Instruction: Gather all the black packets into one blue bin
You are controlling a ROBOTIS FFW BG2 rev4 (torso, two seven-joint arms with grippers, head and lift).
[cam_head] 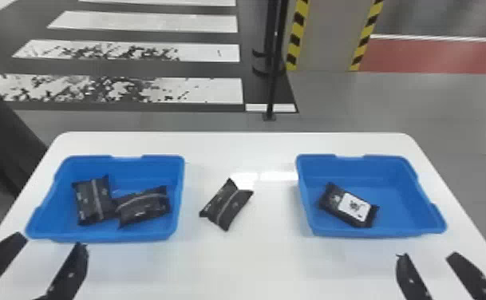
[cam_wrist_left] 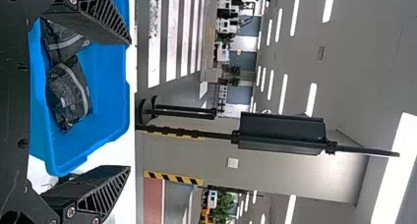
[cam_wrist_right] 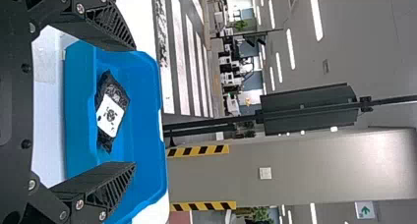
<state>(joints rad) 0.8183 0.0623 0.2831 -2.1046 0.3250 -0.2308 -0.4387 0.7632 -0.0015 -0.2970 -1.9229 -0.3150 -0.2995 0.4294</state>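
Large indoor hall: crosswalk (cam_head: pixel 214 89), striped pillar (cam_head: pixel 329 36), ceiling lights (cam_wrist_left: pixel 312 100).

Blk pkts (cam_head: pixel 226 204): 2 L bin (cam_head: pixel 106 237), 1 R bin (cam_head: pixel 377 231), 1 btwn.

A white, round-cornered table (cam_head: pixel 238 271) stood on a smooth grey floor (cam_head: pixel 433 107). Beyond it lay worn white crossing stripes (cam_head: pixel 218 89), a slim black metal post (cam_head: pixel 273 79), a grey wall section (cam_head: pixel 329 36) edged with yellow-and-black striped tape (cam_head: pixel 295 38) and a flat red floor band (cam_head: pixel 445 55). Long white lights (cam_wrist_left: pixel 296 12) lined the grey ceiling (cam_wrist_left: pixel 369 42).
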